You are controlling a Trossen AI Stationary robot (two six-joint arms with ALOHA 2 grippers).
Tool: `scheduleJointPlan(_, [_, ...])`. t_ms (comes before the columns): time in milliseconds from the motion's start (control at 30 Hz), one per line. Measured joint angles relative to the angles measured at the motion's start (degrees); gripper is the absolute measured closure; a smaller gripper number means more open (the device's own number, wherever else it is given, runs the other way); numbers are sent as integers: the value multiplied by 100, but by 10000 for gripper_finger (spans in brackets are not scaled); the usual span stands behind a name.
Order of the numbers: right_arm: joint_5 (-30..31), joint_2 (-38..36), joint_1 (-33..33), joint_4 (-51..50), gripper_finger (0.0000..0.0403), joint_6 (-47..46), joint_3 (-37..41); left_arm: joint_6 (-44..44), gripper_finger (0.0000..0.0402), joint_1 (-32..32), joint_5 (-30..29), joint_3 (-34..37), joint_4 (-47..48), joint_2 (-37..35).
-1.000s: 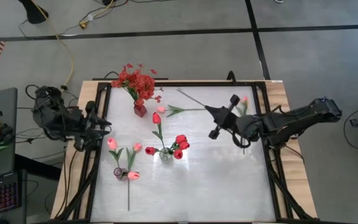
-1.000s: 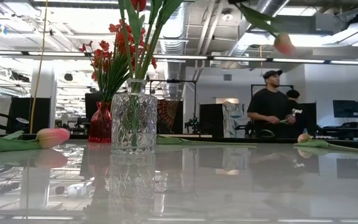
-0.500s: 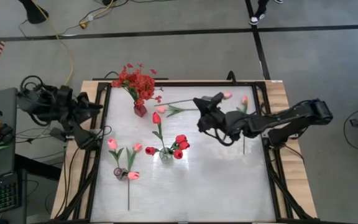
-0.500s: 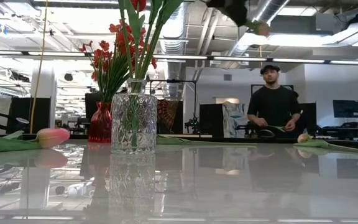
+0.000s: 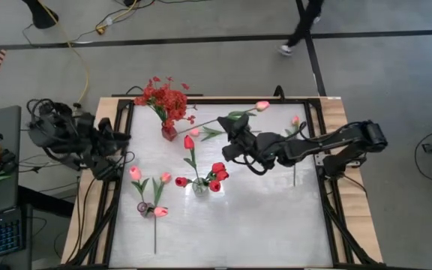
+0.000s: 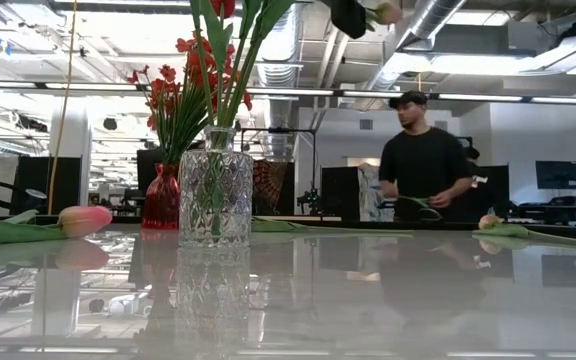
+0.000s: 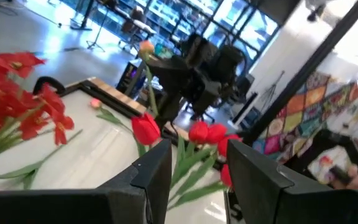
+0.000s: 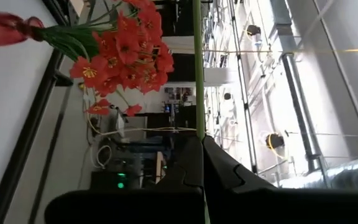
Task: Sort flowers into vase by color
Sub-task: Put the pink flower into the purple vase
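Right arm: extended from its base at the right edge, reaching leftward at a low angle, elbow slightly raised, wrist leading toward the middle. Right hand [image 5: 229, 142] is raised off the surface; its two fingers [image 8: 194, 163] are pressed together, clamping a thin green stem [image 8: 198, 68] that runs straight out ahead of the fingertips.

Left arm: folded back at the left edge, links bunched close to its base, wrist pointing inward. Left hand [image 5: 120, 148] sits at that edge; its fingers [image 7: 157, 171] stand partly apart with a clear gap and nothing between them.
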State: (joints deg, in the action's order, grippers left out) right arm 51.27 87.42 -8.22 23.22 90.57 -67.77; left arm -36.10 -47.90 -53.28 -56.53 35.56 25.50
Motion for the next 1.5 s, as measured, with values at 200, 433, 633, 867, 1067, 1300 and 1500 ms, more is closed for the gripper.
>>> scheduleJointPlan(200, [111, -33, 1, -21, 383, 61, 0, 542, 260, 446, 45, 50, -306, 288])
scheduleJointPlan(433, [133, -46, 16, -37, 383, 92, 0, 1098, 260, 1998, 1663, 43, -768, 595])
scheduleJointPlan(633, [134, -46, 12, -38, 383, 100, 0, 1122, 260, 3825, 3831, 45, -950, 1152])
scheduleJointPlan(867, [133, -46, 4, -37, 383, 568, 0, 919, 260, 5474, 5695, 41, -1471, 1619])
scheduleJointPlan(1067, [-57, -46, 21, -23, 383, 1236, 0, 451, 260, 6053, 6614, 32, -1938, 2070])
scheduleJointPlan(1300, [-700, -48, 20, 17, 383, 1566, 0, 673, 260, 6318, 6650, -455, -1847, 2512])
scheduleJointPlan(1500, [-1345, -48, 126, 276, 383, 2143, 0, 626, 260, 6421, 6780, -910, -1401, 3235])
